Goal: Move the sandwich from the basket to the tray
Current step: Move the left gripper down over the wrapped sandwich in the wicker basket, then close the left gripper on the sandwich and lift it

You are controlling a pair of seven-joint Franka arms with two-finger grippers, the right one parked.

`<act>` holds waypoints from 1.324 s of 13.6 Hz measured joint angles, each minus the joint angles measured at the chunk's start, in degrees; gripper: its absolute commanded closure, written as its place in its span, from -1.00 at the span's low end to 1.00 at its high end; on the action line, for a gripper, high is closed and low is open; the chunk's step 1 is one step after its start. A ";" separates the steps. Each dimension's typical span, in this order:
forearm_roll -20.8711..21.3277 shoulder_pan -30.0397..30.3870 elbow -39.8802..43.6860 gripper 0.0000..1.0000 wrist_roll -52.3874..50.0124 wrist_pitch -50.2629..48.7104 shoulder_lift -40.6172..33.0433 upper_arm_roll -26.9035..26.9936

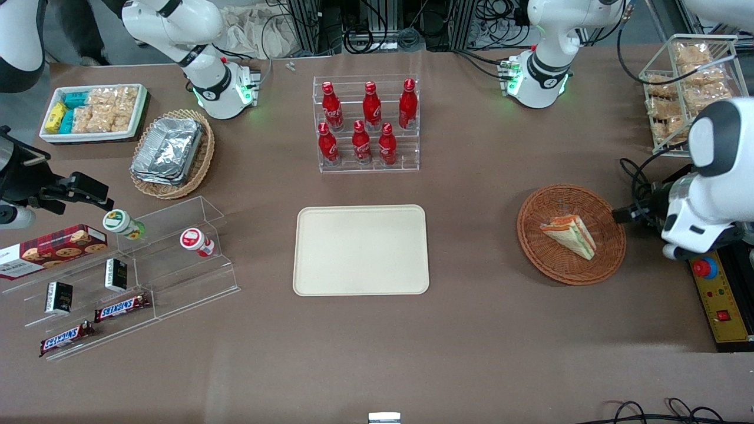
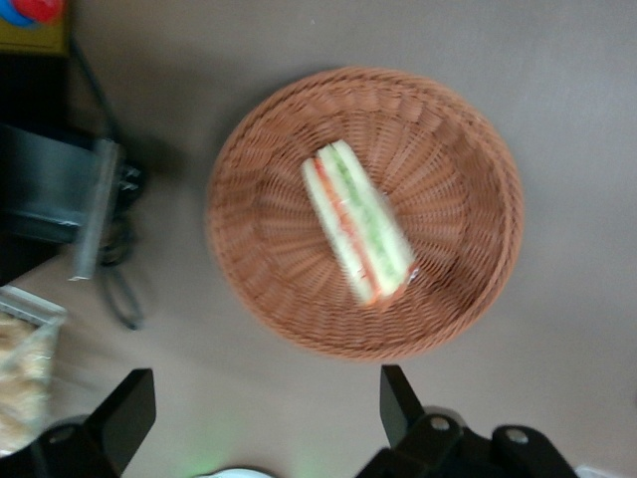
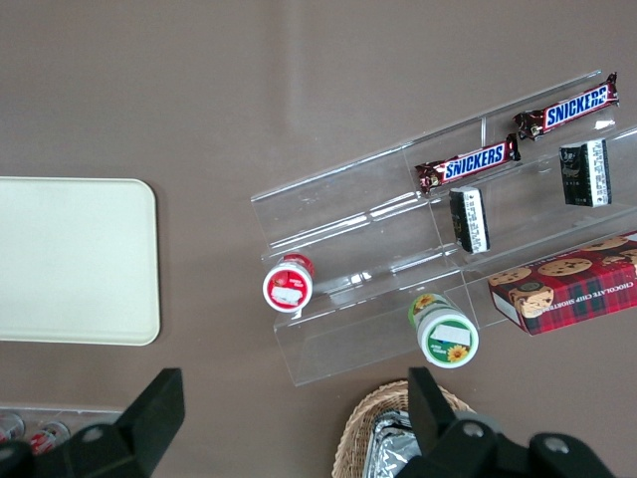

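Brown table (image 1: 483,330): one sandwich (image 2: 357,221), one gripper (image 2: 264,403) above

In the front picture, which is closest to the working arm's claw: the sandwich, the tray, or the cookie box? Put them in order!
The claw is open, beside the basket at the working arm's end.
1. Sandwich: in the basket, nearest.
2. Tray: mid-table, empty.
3. Cookie box: at the parked arm's end, farthest.
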 measured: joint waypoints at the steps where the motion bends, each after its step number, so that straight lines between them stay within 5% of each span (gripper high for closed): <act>1: -0.95 -0.03 -1.12 -1.00 -5.04 2.90 1.28 -0.02; 5: -5.95 -0.39 -3.61 -1.00 -17.90 10.86 6.16 -0.20; 11: -9.11 -0.44 -14.82 -0.98 -20.81 22.24 7.45 -0.20; 12: -9.15 -0.45 -15.85 -0.70 -20.99 23.59 7.59 -0.19; 14: -9.22 -0.46 -16.88 0.58 -22.13 25.38 8.33 -0.19; 15: -9.22 -0.55 -16.90 1.00 -22.85 25.77 8.84 -0.20; 18: -9.22 -1.12 -16.51 1.00 -23.66 26.23 9.07 -0.22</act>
